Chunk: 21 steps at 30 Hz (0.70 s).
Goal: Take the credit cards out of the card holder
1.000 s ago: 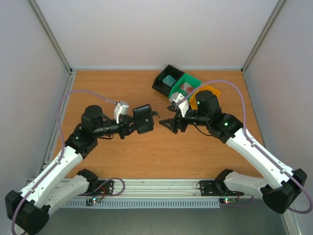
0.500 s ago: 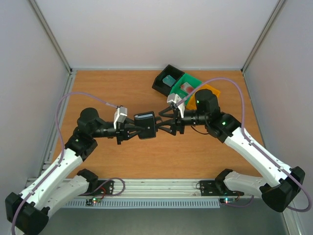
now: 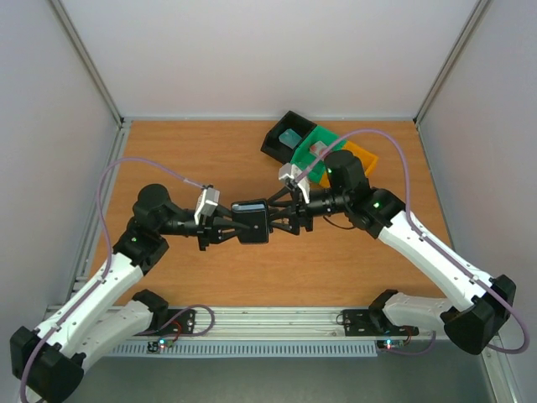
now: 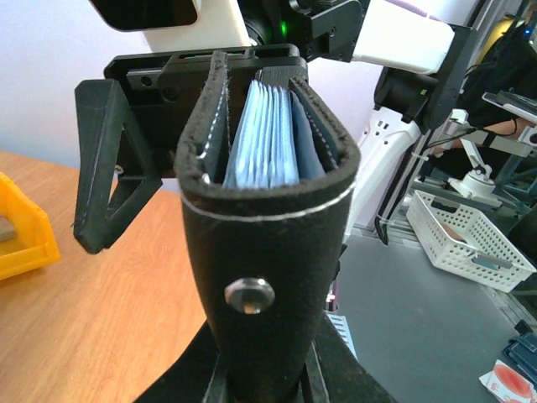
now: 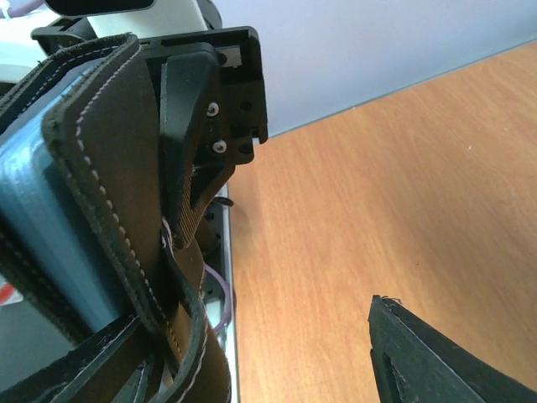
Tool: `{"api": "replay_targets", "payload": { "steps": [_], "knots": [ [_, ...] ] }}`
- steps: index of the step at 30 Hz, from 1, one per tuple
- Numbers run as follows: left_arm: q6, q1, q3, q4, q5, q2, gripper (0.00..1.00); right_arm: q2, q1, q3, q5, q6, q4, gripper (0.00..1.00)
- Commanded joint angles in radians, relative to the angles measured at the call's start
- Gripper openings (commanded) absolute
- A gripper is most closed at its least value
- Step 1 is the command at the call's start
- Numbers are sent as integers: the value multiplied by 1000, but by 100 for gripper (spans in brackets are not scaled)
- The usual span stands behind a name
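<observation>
while the left pincer (image 3: 230, 229) clamps the card holder (image 4: 268, 252) showing blue pockets (image 4: 267, 134), the right pincer (image 3: 287, 220) gapes.

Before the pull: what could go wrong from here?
The left gripper pinches the card holder only at its snap end, in the air; a pull could twist or slip it. The open right gripper stands at the mouth, and no card edge shows among the pale pockets, so it may clamp a flap.
</observation>
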Motion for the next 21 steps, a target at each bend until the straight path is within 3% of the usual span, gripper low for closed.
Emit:
{"api": "replay_targets", "payload": {
  "steps": [1,7,10,11,12,13,15,17,21],
  "knots": [
    [17,-2,20,73,14,-3,0,21,46,45,-30,-6,-10,63],
    [-16,-4,8,77,-13,3,0,71,81,75,-89,7,10,38],
    [-61,-4,-4,73,-69,-13,1,51,67,61,-19,20,11,13],
    [-73,-4,-8,68,-92,-22,7,39,50,46,0,47,28,4],
    [-87,-4,-15,63,-121,-30,23,27,28,29,7,81,57,1],
    [-94,-4,-23,54,-156,-37,53,18,-5,17,0,122,79,1],
    [-106,-4,-38,27,-236,-49,82,16,-39,11,-11,178,87,1],
    [-54,-4,-49,-6,-313,-59,94,24,-65,21,27,227,69,1],
    [46,-4,-55,-53,-470,-70,99,72,-74,102,337,321,-96,1]
  ]
}}
